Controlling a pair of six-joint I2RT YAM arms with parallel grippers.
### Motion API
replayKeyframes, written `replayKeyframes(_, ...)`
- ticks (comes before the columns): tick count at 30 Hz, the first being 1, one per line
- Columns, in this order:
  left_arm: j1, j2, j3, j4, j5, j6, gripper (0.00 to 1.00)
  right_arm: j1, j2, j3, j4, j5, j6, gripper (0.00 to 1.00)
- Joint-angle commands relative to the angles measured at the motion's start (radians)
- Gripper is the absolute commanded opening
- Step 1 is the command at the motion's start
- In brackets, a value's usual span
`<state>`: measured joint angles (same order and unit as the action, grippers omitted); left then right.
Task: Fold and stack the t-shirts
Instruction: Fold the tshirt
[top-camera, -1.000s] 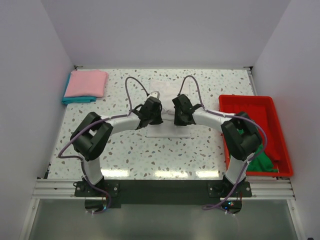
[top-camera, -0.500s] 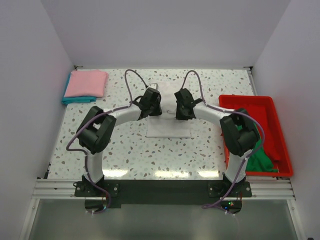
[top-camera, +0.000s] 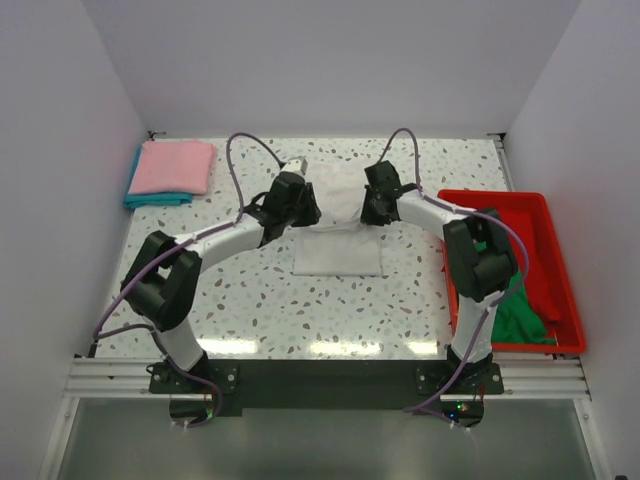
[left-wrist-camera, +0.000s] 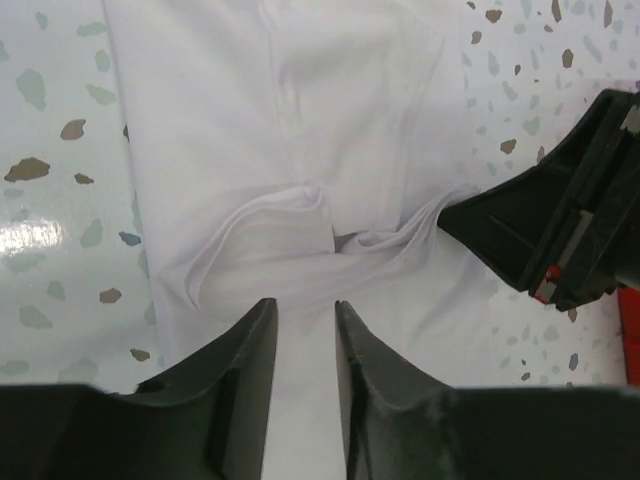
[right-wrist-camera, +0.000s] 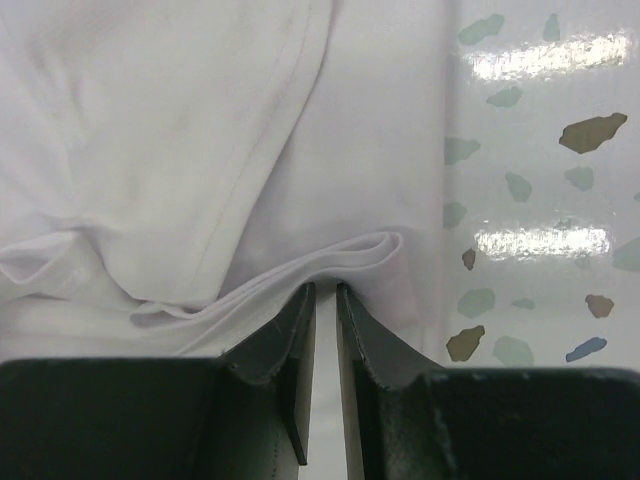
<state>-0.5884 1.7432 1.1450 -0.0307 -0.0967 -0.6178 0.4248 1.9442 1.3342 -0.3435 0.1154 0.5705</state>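
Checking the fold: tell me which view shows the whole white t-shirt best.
Top external: the white t-shirt shows nearly its whole outline. The left wrist view shows only its bunched middle; the right wrist view only a gathered edge fold.

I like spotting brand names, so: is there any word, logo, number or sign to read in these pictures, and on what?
There is no readable text in any view.
The white t-shirt, pink t-shirt, teal t-shirt and green t-shirt are plain.
The red tray shows no label or number.
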Motion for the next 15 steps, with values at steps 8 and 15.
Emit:
replayKeyframes(8,-0.03,-0.004,-0.097,0.077,0.029,-0.002,0.14,-0.035,0.047,0.05,0.055,-0.049,0.04,0.18)
replayKeyframes(15,-0.03,0.084,-0.031,0.068,-0.003,0.015,0.19,-0.06,0.026,0.057,0.054,-0.059,0.031,0.24)
